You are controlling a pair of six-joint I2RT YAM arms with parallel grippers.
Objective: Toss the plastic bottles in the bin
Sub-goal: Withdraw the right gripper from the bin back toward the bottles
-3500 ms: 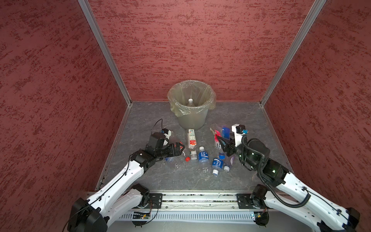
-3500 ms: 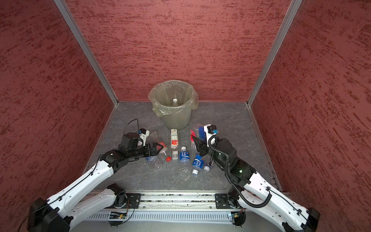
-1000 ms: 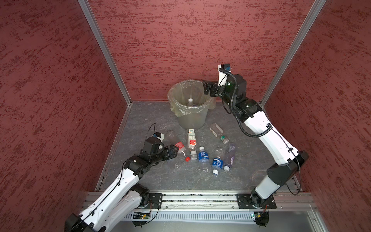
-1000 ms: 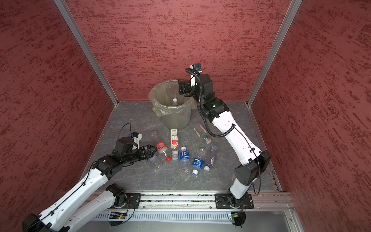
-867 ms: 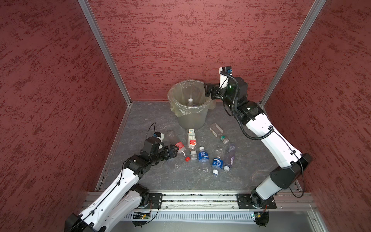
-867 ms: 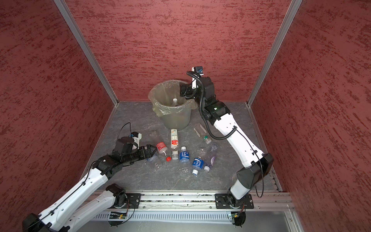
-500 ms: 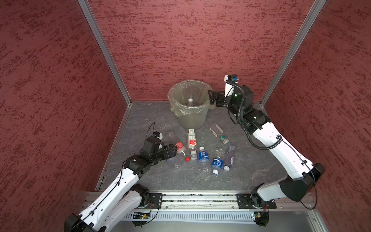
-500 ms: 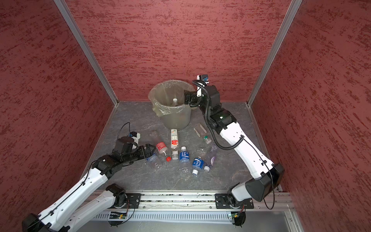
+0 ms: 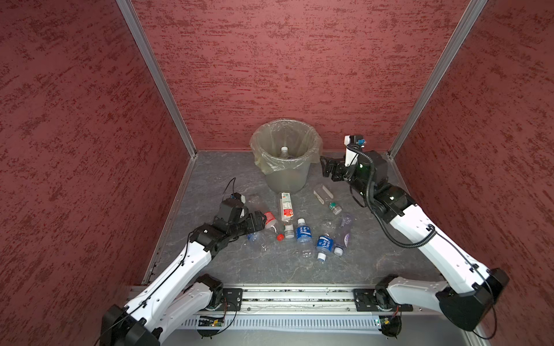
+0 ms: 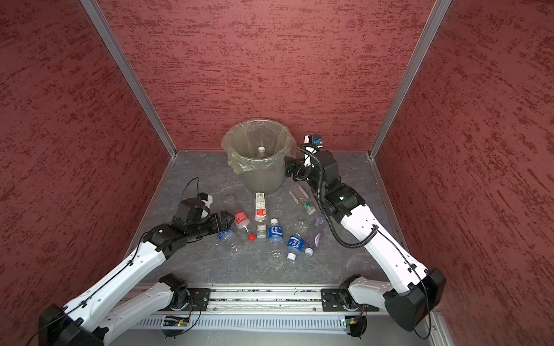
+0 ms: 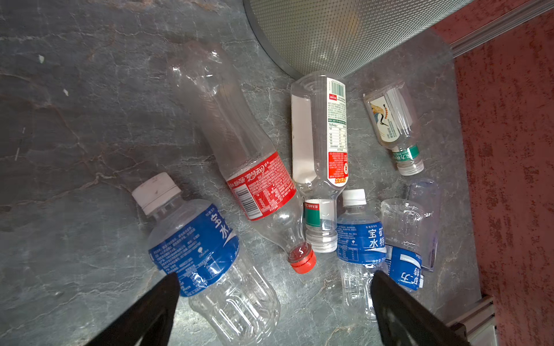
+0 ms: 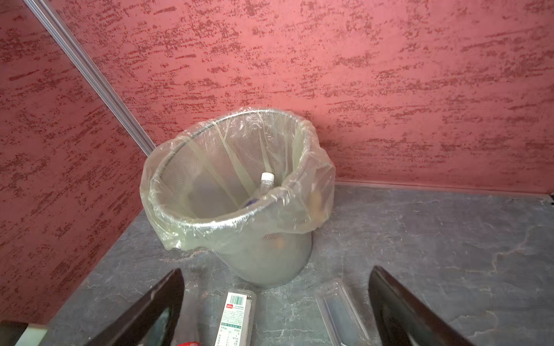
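Top views, bin: the bin (image 9: 287, 179) stood at the back of the grey worktop (image 9: 359, 257), close to the red rear wall; a white-capped bottle (image 9: 284, 150) sat inside it, cap up.
Top views, bottles: the plastic bottles (image 9: 303, 233) lay scattered on the worktop in front of the bin, between the two arms.
Top views, left claw: the left claw (image 9: 260, 220) was low at the left edge of the scatter, jaws spread, just beside a red-labelled bottle (image 9: 270, 219).
Top views, right claw: the right claw (image 10: 289, 169) hung beside the bin's right wall, jaws spread, carrying nothing.
Left wrist, claw: its fingers (image 11: 150, 314) stood wide apart and gripped nothing.
Left wrist, bottles: a blue-labelled bottle (image 11: 195, 242) lay by one fingertip, with the red-labelled bottle (image 11: 260, 188) next to it and the bin's mesh wall (image 11: 329, 30) beyond.
Right wrist, claw: its fingers (image 12: 150, 311) stood wide apart and empty.
Right wrist, bin: the bin (image 12: 269, 248) stood ahead, with the white-capped bottle (image 12: 265, 184) leaning on its inner wall.
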